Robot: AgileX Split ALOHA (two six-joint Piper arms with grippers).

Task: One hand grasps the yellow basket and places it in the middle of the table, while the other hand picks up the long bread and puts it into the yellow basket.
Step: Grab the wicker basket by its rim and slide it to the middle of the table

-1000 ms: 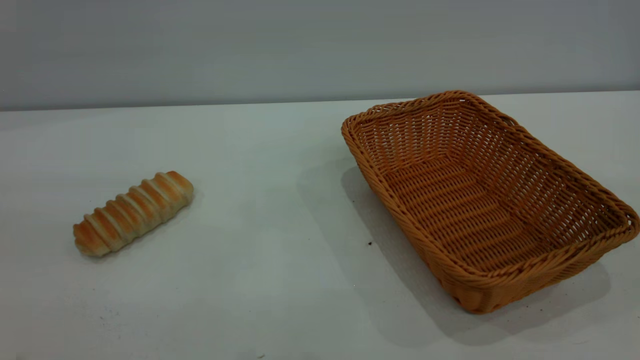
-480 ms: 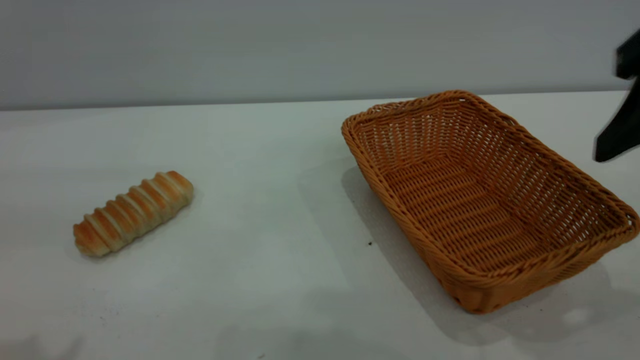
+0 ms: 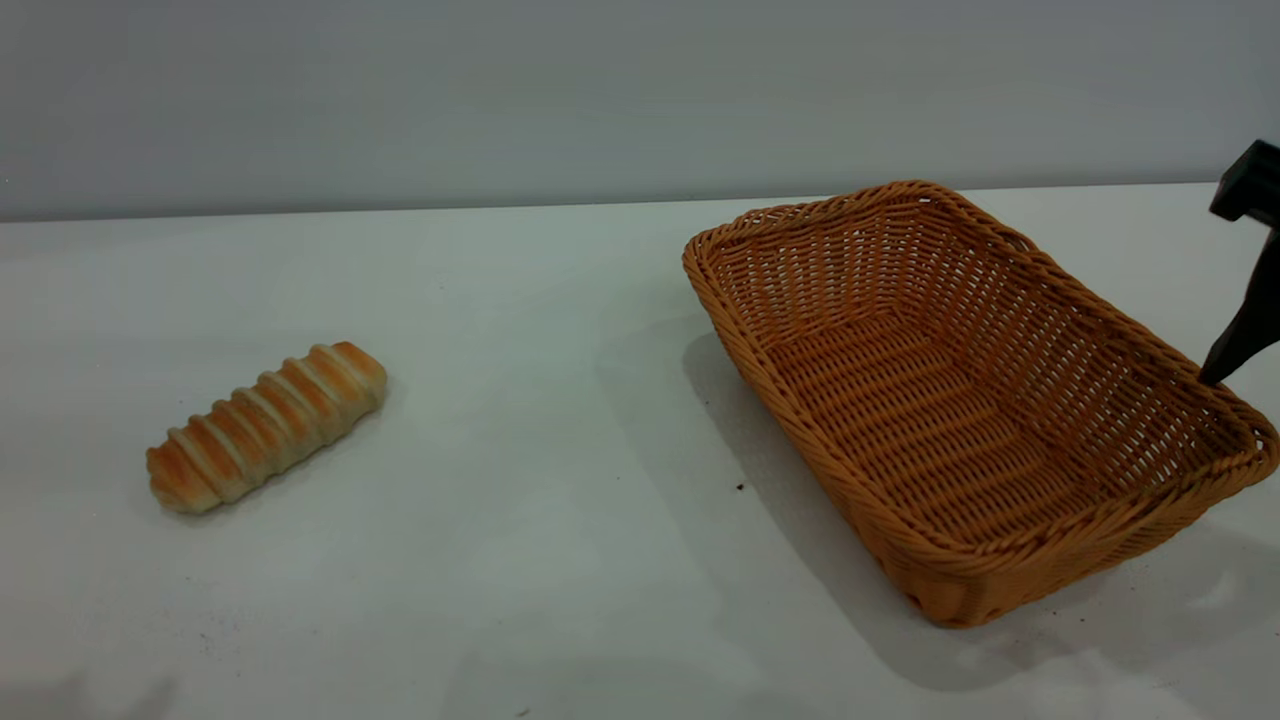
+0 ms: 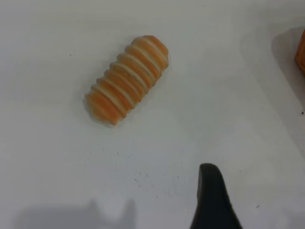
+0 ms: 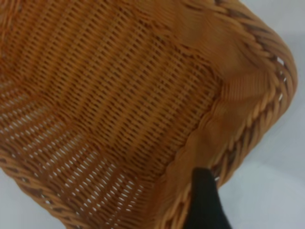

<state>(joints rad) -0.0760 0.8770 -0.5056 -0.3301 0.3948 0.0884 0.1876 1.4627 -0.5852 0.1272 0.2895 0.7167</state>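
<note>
My right gripper [image 3: 1238,345] hovers at the yellow basket [image 3: 960,400] rim; its fingers are spread. If they straddle badly, the rim may slip.

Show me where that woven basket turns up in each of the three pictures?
Exterior view: the yellow basket sits on the right half of the table.
Left wrist view: only a sliver of its rim shows at the picture's edge.
Right wrist view: its woven inside fills nearly the whole picture.
Shared landmark: the right claw's dark fingertip at the basket's rim, also in the right wrist view.
</note>
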